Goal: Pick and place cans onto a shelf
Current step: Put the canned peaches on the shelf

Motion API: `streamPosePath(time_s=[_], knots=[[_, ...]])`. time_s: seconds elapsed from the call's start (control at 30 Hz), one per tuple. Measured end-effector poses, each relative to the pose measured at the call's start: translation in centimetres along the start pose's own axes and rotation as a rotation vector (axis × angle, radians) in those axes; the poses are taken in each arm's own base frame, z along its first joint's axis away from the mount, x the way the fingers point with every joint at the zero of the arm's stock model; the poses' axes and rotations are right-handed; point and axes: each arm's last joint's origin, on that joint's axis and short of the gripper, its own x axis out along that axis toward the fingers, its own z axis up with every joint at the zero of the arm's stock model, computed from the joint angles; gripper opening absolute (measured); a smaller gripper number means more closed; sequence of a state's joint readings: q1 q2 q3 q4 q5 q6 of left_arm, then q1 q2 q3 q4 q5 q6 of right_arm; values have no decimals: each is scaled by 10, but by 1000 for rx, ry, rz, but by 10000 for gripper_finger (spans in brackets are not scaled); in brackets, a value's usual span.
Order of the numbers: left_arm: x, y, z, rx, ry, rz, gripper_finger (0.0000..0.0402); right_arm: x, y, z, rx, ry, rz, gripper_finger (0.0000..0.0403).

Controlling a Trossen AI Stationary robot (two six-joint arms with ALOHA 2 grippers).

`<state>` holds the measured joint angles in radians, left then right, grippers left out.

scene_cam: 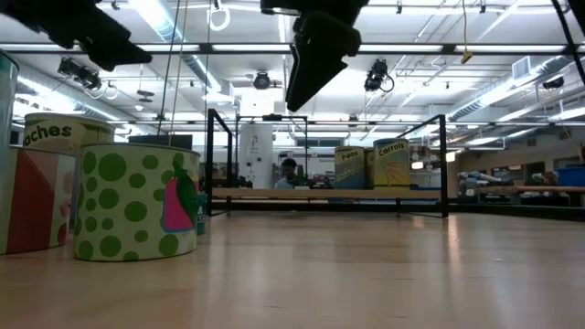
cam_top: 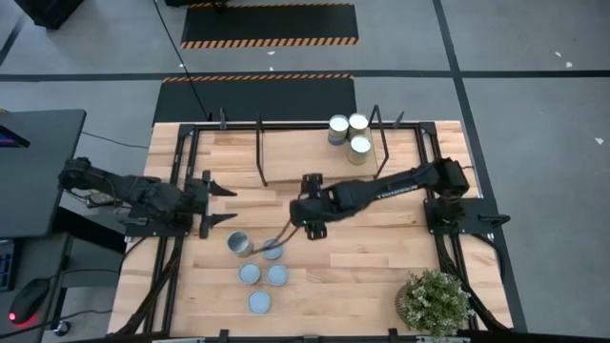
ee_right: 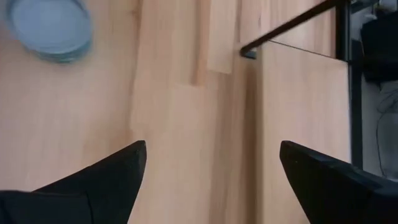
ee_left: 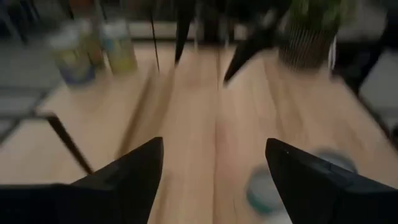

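Three cans (cam_top: 351, 133) stand on the shelf (cam_top: 295, 162) at the table's far side. Several more cans (cam_top: 259, 272) stand on the tabletop near the front, left of centre; in the low view they are the near cans (scene_cam: 137, 201). My right gripper (cam_top: 305, 204) hangs open above the table just beyond those cans. One can (ee_right: 50, 28) shows ahead of its fingers and nothing lies between them. My left gripper (cam_top: 224, 203) is open at the table's left, raised, with nothing between its fingers (ee_left: 214, 146).
A potted plant (cam_top: 434, 300) stands at the near right corner. The shelf's black uprights and rails (cam_top: 259, 143) frame the far middle of the table. Bare wood lies between the shelf and the near cans, and to the right of them.
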<state>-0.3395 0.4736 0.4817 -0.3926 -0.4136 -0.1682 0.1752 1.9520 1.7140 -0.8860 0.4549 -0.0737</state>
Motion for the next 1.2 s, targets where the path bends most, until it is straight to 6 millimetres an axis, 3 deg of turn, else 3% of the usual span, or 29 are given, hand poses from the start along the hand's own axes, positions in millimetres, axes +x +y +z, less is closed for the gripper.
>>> streamPosePath(time_s=[0.27, 0.5, 0.73, 0.9, 1.2], knots=[[2, -17, 28, -62, 437, -31, 288, -10, 27, -7, 8, -99, -16, 371], [7, -28, 13, -234, 760, -23, 288, 9, 43, -21, -21, -129, -11, 371], [17, -38, -16, -264, 863, 59, 288, 19, 42, -24, -48, -149, -22, 371], [29, -47, -34, -266, 853, 56, 288, 13, 33, -23, -23, -167, -29, 371], [52, -59, -49, -264, 826, 77, 288, 11, 32, -23, 4, -177, 17, 371]])
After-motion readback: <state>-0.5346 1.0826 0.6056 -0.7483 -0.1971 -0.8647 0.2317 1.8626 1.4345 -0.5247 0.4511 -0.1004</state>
